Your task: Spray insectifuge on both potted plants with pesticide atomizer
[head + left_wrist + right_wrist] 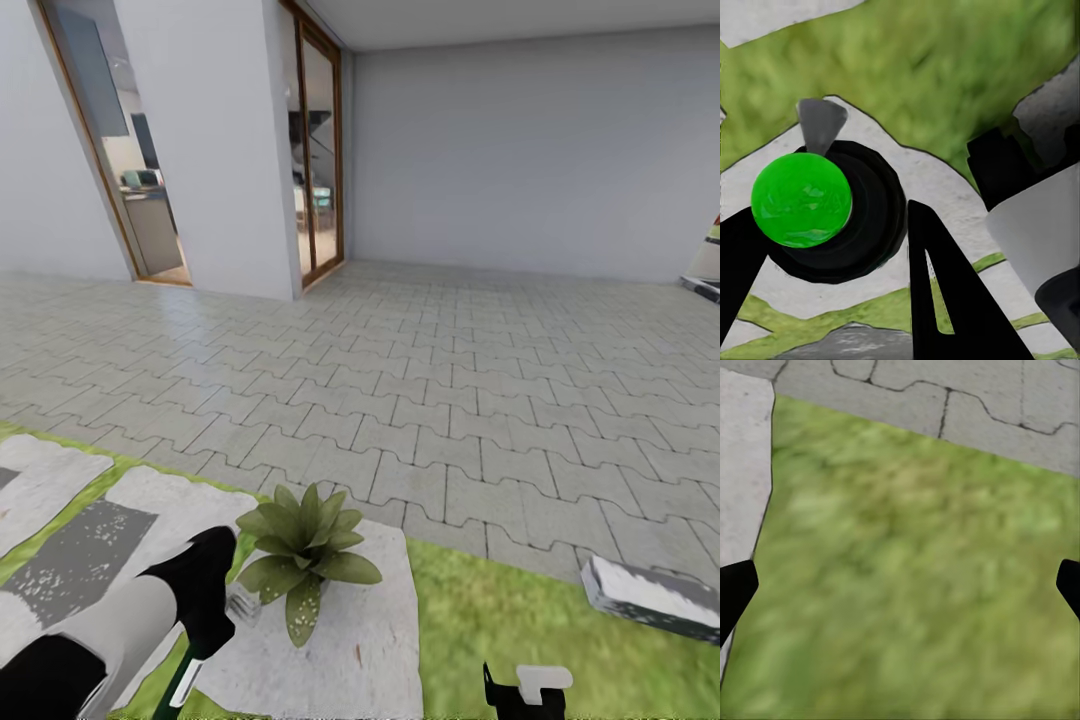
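A grey paved floor [450, 400] fills most of the head view, bordering the lawn [480, 620] with its stepping stones [360, 640]. One potted plant [305, 555] stands on a stone, whitish specks [303, 608] on its front leaf. The left gripper [832, 247] is clamped on the atomizer [802, 199], whose nozzle [243, 603] is grey. The right gripper [900, 592] hangs over grass, its fingers wide apart.

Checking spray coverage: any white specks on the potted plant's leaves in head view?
Yes, the potted plant on the stepping stone shows fine whitish specks on its lower front leaves.
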Tool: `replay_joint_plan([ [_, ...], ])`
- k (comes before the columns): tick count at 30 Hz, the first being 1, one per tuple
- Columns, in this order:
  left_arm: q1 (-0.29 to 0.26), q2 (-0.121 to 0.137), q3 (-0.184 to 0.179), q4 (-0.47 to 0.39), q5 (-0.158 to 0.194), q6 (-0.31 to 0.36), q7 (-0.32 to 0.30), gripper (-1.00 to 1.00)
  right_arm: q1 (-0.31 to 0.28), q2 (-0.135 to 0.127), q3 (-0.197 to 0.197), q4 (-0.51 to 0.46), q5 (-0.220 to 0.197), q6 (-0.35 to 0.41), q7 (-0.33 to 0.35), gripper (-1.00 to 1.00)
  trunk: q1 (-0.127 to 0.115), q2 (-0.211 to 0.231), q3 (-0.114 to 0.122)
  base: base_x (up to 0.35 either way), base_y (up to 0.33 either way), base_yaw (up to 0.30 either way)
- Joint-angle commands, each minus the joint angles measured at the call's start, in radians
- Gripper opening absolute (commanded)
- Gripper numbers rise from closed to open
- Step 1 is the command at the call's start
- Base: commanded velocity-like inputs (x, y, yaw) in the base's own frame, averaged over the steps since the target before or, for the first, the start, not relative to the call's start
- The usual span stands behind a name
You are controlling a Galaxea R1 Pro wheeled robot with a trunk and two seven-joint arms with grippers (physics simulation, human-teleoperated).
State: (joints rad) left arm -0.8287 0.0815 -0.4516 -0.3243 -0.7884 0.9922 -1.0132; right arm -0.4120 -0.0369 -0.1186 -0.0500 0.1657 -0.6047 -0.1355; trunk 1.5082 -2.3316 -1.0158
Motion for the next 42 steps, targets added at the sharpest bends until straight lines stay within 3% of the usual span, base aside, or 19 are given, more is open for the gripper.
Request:
replay_joint_plan([
  [1, -0.003, -0.001, -0.002, -0.003, -0.009, 0.005, -0.010, -1.00, -0.001, 0.000, -0.007, 0.001, 0.010, -0.003, -0.004, 1.00, 0.000, 0.000, -0.003, 0.000, 0.000, 0.000],
  [7, -0.023, -0.006, -0.004, -0.113, -0.012, 0.015, -0.016, -1.00, -0.001, 0.000, -0.007, 0.001, 0.010, -0.003, -0.004, 1.00, 0.000, 0.000, -0.005, 0.000, 0.000, -0.017],
  [13, -0.034, 0.005, -0.006, -0.119, -0.014, 0.014, -0.016, -1.00, -0.001, 0.000, -0.007, 0.001, 0.011, -0.003, -0.004, 1.00, 0.000, 0.000, -0.005, 0.000, 0.000, -0.243],
  [16, -0.038, -0.004, -0.007, -0.121, -0.014, 0.014, -0.017, -1.00, -0.001, 0.000, -0.007, 0.001, 0.011, -0.003, -0.004, 1.00, 0.000, 0.000, -0.005, -0.015, 0.000, -0.060],
  [28, -0.184, -0.041, -0.016, -0.105, -0.010, 0.016, -0.019, -1.00, -0.001, 0.000, -0.007, 0.002, 0.011, -0.003, -0.003, 1.00, 0.000, 0.000, -0.005, -0.064, 0.000, -0.002],
  [32, -0.188, -0.051, -0.063, -0.087, -0.010, 0.015, -0.041, -1.00, -0.001, -0.001, -0.007, 0.001, 0.012, -0.003, -0.003, 1.00, 0.000, 0.000, -0.005, 0.000, 0.000, 0.000],
  [33, -0.188, -0.051, -0.089, -0.084, -0.011, 0.012, -0.099, -1.00, -0.001, -0.001, -0.007, 0.001, 0.013, -0.003, -0.003, 1.00, 0.000, 0.000, -0.005, 0.000, 0.000, 0.000],
  [35, -0.188, -0.051, -0.136, -0.084, -0.012, 0.011, -0.147, -1.00, -0.001, -0.001, -0.007, 0.001, 0.013, -0.003, -0.004, 1.00, 0.000, 0.000, -0.005, 0.000, 0.000, 0.000],
  [38, -0.188, -0.050, -0.197, -0.081, -0.011, 0.015, -0.170, -1.00, -0.001, -0.001, -0.007, 0.001, 0.012, -0.003, -0.004, 1.00, 0.000, 0.000, -0.005, 0.000, 0.000, 0.000],
  [42, -0.187, -0.051, -0.214, -0.081, -0.011, 0.015, -0.178, -1.00, -0.001, -0.001, -0.007, 0.001, 0.012, -0.003, -0.004, 1.00, 0.000, 0.000, -0.005, 0.050, 0.042, 0.000],
])
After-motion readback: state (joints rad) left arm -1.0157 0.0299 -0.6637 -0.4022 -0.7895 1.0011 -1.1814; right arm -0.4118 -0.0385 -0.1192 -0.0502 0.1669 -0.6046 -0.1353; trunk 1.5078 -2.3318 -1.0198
